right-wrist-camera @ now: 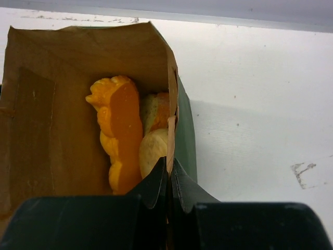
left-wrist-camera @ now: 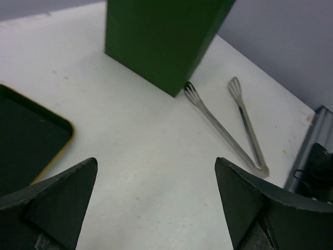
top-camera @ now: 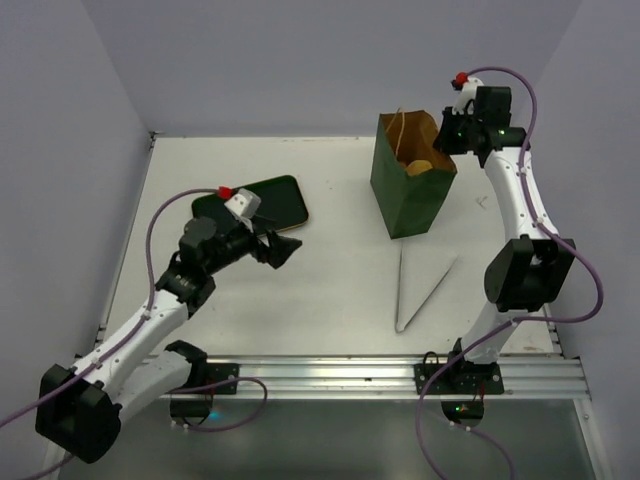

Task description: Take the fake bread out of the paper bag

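Nearest the arm bases, just past the metal rail (top-camera: 330, 372), a pair of metal tongs (top-camera: 422, 288) lies flat on the white table (top-camera: 330, 300). Its joined end is toward the rail and its two slotted tips spread toward the paper bag (top-camera: 408, 190). In the left wrist view one tip lies right at the bag's lower corner (touching it or just short of it, I cannot tell).

To the left, the left gripper (top-camera: 285, 250) hangs over bare table, its fingers (left-wrist-camera: 62, 200) spread wide with nothing between them. It faces across toward the bag and the tongs. Just behind it a dark green tray (top-camera: 255, 203) with a yellowish rim lies flat, well apart from the bag.

Farther back on the right the bag stands upright with its mouth open, green outside and brown kraft inside. The fake bread (right-wrist-camera: 122, 130) is down inside it. A long orange loaf stands on end, with a pale roll (right-wrist-camera: 152, 152) and another orange-crusted piece packed beside it against the bag's side wall.

The right gripper (right-wrist-camera: 169, 174) sits at the bag's far right rim. Its fingers are pinched narrow on that same wall, one inside and one outside, just beside the roll. The tall paper sides close the bread in all round.
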Available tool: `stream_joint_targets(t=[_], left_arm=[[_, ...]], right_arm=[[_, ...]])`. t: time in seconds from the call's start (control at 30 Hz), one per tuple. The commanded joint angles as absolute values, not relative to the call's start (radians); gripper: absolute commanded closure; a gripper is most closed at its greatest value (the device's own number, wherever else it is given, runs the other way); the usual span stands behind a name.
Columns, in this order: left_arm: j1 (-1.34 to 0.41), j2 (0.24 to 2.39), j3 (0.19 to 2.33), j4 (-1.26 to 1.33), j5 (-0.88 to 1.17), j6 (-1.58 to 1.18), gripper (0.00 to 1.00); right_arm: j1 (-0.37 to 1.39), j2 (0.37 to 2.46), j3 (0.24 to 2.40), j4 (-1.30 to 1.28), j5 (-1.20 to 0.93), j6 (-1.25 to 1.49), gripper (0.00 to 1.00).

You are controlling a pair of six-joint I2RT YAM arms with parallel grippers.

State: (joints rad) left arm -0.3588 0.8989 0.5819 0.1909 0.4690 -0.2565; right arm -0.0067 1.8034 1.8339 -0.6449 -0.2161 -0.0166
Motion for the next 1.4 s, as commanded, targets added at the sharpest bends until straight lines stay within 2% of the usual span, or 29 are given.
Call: stream_joint_targets(t=[0.0, 0.13, 0.23, 0.33, 0.5, 0.6, 0.73, 1.1, 1.37], left_arm=[[-0.527, 0.939, 0.615, 0.206, 0.314, -0.377, 0.02], [-0.901, 1.09, 0.669, 0.209, 0.014, -0.451, 0.02], [-1.061, 1.299, 0.811, 0.163, -0.148, -0.491, 0.02], [-1.139, 1.524, 1.001, 0.101, -0.242, -0.518, 0.04], [-1.215, 1.827, 1.364, -0.122, -0.345, -0.546, 0.04], [-1.241, 2.015, 1.503, -0.265, -0.403, -0.577, 0.04], [-1.27, 2.117, 1.653, -0.354, -0.428, -0.592, 0.05], [-1.327, 2.259, 1.789, -0.448, -0.431, -0.635, 0.06], [-1.325, 2.23, 1.767, -0.456, -0.479, -0.673, 0.06]], right_arm=[[-0.008, 1.706, 1.786, -0.585, -0.279, 0.096, 1.0], [-0.008, 1.671, 1.737, -0.551, -0.298, 0.156, 1.0], [-0.008, 1.664, 1.715, -0.538, -0.301, 0.16, 1.0], [-0.008, 1.655, 1.686, -0.525, -0.291, 0.152, 1.0], [-0.008, 1.603, 1.637, -0.494, -0.296, 0.147, 1.0], [-0.008, 1.583, 1.623, -0.485, -0.31, 0.149, 1.0], [-0.008, 1.578, 1.612, -0.482, -0.324, 0.155, 1.0], [-0.008, 1.563, 1.586, -0.465, -0.336, 0.158, 1.0], [-0.008, 1.563, 1.582, -0.462, -0.337, 0.156, 1.0]])
